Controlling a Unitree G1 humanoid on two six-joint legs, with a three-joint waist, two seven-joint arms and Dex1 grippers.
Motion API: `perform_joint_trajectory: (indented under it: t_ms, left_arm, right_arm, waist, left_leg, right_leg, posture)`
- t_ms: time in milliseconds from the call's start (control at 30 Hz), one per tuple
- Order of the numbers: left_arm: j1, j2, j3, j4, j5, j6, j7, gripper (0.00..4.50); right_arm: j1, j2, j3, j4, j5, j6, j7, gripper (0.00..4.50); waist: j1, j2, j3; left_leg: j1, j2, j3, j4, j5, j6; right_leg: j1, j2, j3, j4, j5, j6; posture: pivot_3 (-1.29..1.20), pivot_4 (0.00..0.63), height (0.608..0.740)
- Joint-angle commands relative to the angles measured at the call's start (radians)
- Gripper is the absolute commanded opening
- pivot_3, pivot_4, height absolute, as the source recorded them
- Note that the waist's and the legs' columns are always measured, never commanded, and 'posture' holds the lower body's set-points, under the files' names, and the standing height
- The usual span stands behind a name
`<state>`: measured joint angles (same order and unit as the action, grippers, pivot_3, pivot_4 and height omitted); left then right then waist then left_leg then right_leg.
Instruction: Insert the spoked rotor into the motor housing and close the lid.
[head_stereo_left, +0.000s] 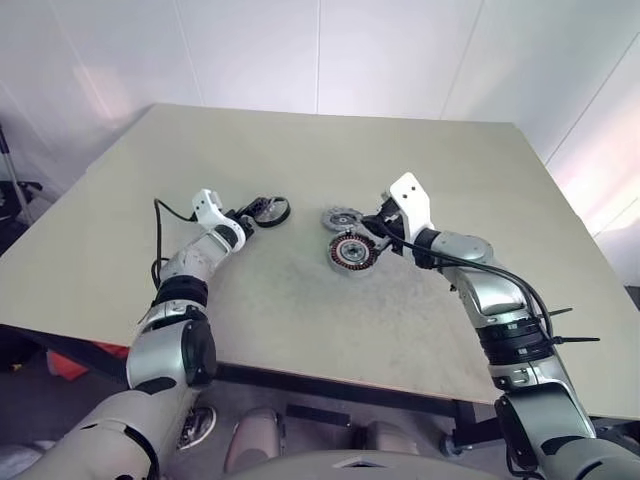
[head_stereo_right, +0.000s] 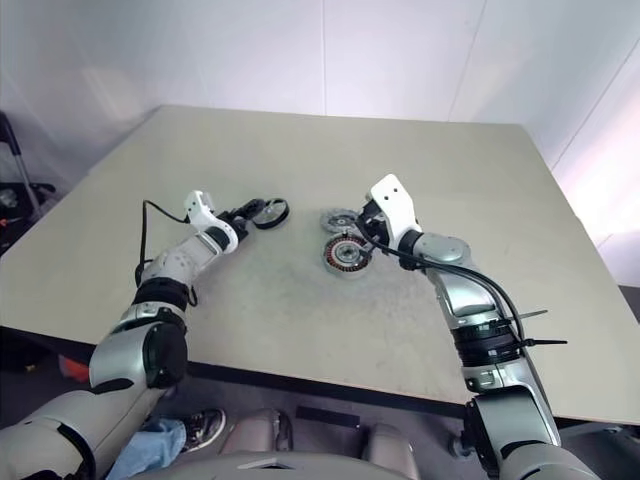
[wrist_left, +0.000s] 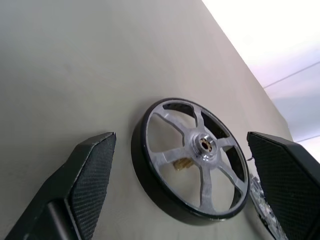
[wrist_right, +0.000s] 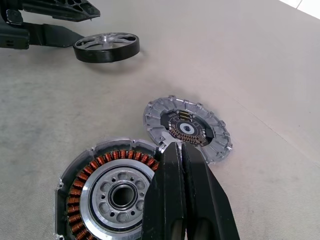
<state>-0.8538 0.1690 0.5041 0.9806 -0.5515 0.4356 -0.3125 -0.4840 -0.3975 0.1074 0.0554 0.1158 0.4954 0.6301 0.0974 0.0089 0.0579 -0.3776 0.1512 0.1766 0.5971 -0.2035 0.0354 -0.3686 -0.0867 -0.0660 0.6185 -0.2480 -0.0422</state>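
Beige table (head_stereo_left: 300, 330) — spoked rotor (head_stereo_left: 270, 210), motor housing (head_stereo_left: 352, 253), lid (head_stereo_left: 341, 218)

Both arms have silver-grey shells with black joint bands and loose black cables. A white block sits on each wrist. The left tool (head_stereo_left: 252, 213) and right tool (head_stereo_left: 372, 226) have black, finely textured fingers (wrist_left: 87, 175).

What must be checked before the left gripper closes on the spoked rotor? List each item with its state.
1. Left gripper open: ok.
2. Spoked rotor flat on the table, between the left fingers: ok.
3. Fingers apart from the rotor's rim on both sides: ok.
4. Motor housing open, windings up, nothing inside: ok.
5. Lid off the housing, lying beside it: ok.
6. Right gripper, shut, touching the housing's rim: cannot tell.
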Motion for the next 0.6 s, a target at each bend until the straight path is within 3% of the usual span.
perform_joint_trajectory:
  t_ms: [33, 100, 200, 367, 600]
  left_arm:
    - [-0.055, 0.003, 0.028, 0.052, -0.024, -0.023, -0.003, 4.50]
    - [-0.073, -0.001, 0.036, 0.073, -0.027, -0.023, -0.005, 4.50]
    - [-0.089, -0.004, 0.041, 0.098, -0.030, -0.006, -0.009, 3.83]
    - [-0.090, -0.007, 0.035, 0.099, -0.039, 0.063, -0.054, 2.07]
    - [-0.051, -0.015, 0.016, 0.039, -0.037, 0.129, -0.106, 2.07]
  right_arm:
    - [-0.014, -0.004, -0.021, -0.051, 0.012, -0.007, -0.007, 0.05]
    - [-0.016, -0.003, -0.021, -0.051, 0.012, -0.007, -0.009, 0.05]
    - [-0.017, -0.004, -0.021, -0.053, 0.011, -0.007, -0.012, 0.00]
    - [-0.014, -0.004, -0.019, -0.056, 0.009, -0.007, -0.016, 0.00]
    - [-0.017, -0.009, -0.022, -0.050, 0.008, -0.007, -0.023, 0.00]
  waist:
    - [0.001, 0.000, 0.000]
    - [0.003, -0.001, 0.001]
    - [0.004, -0.004, 0.002]
    - [0.003, -0.007, 0.004]
    - [0.002, -0.007, 0.005]
  left_leg:
    - [0.000, 0.000, 0.000, 0.000, 0.000, 0.000]
    - [0.000, 0.000, 0.000, 0.000, 0.000, 0.000]
    - [0.000, 0.000, 0.000, 0.000, 0.000, 0.000]
    - [-0.003, 0.000, 0.000, 0.000, 0.000, 0.000]
    - [-0.003, 0.000, 0.000, 0.000, -0.001, 0.001]
  right_leg:
    - [0.000, 0.000, 0.000, 0.000, 0.000, 0.000]
    - [0.000, 0.000, 0.000, 0.000, 0.000, 0.000]
    - [0.000, 0.000, 0.000, 0.000, 0.000, 0.000]
    - [-0.002, 0.000, -0.001, -0.001, 0.000, 0.000]
    - [-0.002, -0.001, -0.001, -0.001, 0.000, 0.000]
  posture:
    - [0.00, 0.000, 0.740]
    - [0.00, 0.000, 0.740]
    - [0.00, 0.000, 0.740]
    - [0.00, 0.000, 0.740]
    - [0.00, 0.000, 0.740]
